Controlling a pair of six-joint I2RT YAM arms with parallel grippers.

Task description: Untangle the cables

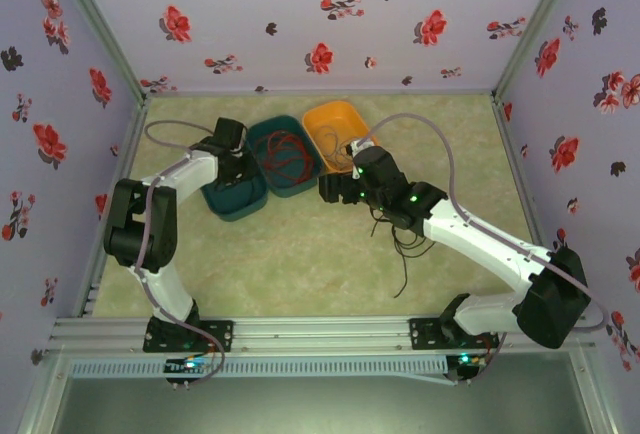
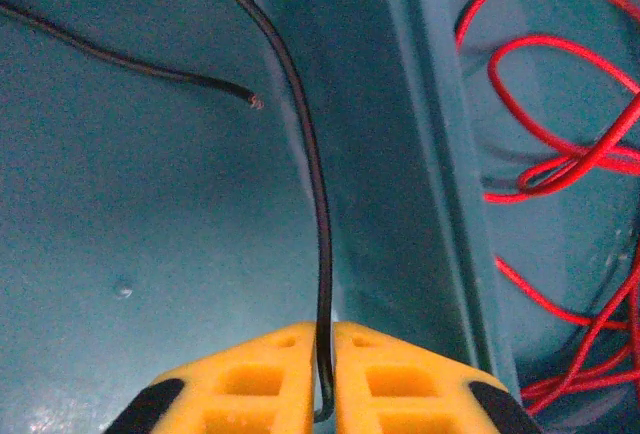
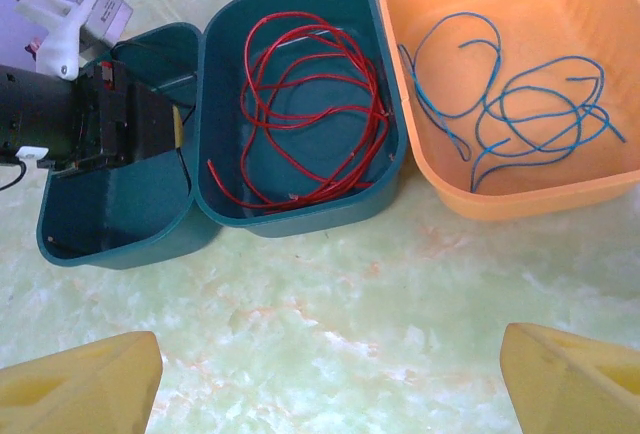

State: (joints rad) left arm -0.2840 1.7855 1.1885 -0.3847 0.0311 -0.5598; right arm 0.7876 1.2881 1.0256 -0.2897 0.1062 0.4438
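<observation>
I am at the sorting stage. My left end effector (image 2: 325,374) sits low inside the left teal tray (image 3: 120,244), its yellow fingers pressed together on a black cable (image 2: 310,154) that runs up from the pinch along the tray wall. My right end effector (image 3: 325,379) hangs over the counter (image 3: 330,294) just in front of the trays, its fingers spread wide with nothing between them.

As I judge it, the step in hand is dropping this black cable with its own colour. The next move calls for parting my left fingers so the strand falls inside the tray, then lifting straight up so it does not drag back out over the rim. After that, the loose black strands (image 1: 400,239) lying on the counter beside my right forearm need picking out one at a time.

By my count there are three trays: two teal and one orange. The left teal tray shows two black strands, the one I am pinching and a second black strand (image 2: 150,69) with a bare end. The middle teal tray (image 3: 300,222) holds the red cables (image 3: 300,104) and the orange tray (image 3: 520,199) holds the blue cables (image 3: 510,104). Both lots are looped over themselves, so I cannot tell how many strands each has. The black strands on the counter are too thin to count.
</observation>
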